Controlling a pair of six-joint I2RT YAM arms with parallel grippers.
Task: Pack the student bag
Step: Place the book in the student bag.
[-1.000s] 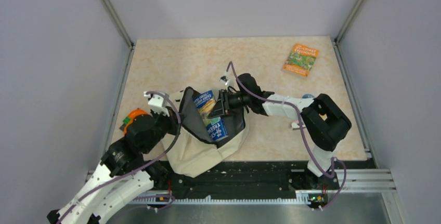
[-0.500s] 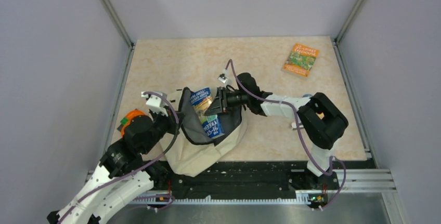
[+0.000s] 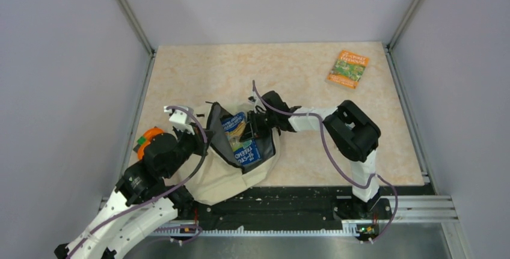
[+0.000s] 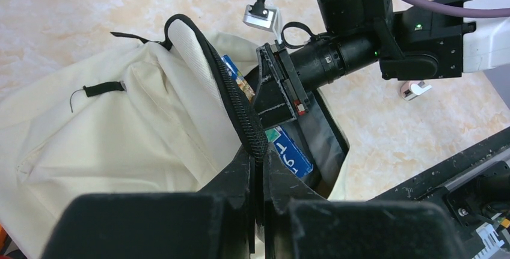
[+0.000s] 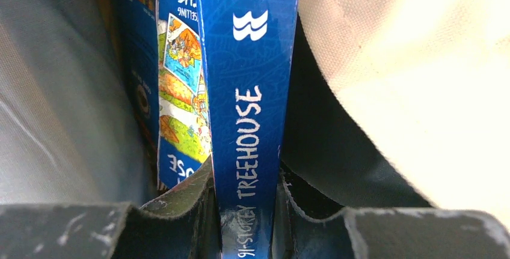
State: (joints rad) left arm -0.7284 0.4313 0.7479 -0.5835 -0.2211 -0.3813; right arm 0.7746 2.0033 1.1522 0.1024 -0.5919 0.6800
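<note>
— Bag [image 3: 222, 178] first, seen from overhead: where does it sit?
— On the table [image 3: 198, 73], at the near edge between the two arms and closer to the left one. It is cream and slumped, with its mouth open.
— And the claws?
— The left claw [image 3: 203, 140] is at the left side of the mouth, clenched on the rim. The right claw [image 3: 252, 128] reaches in from the right and grasps a blue book [image 3: 245, 151] that stands partly inside the mouth.
— Anything else on the table?
— An orange book [image 3: 347, 68] lies flat in the far right corner, well apart from the bag.
— What does the left wrist camera show?
— Its fingers are pressed together on the black zipper edge [image 4: 240, 115], holding that side of the mouth up. Cream fabric spreads away to the left. Across the opening, the right claw points down into the bag, with the blue book below it against the grey lining [image 4: 328, 139].
— And the right wrist camera?
— The blue book's spine runs straight up the middle, clamped between the two fingers at the bottom. "TREEHOUSE" reads along it. A colourful cover shows left of the spine, and I cannot tell whether it belongs to the same book or to a second one. The lining is on the left and cream fabric is at the upper right.
</note>
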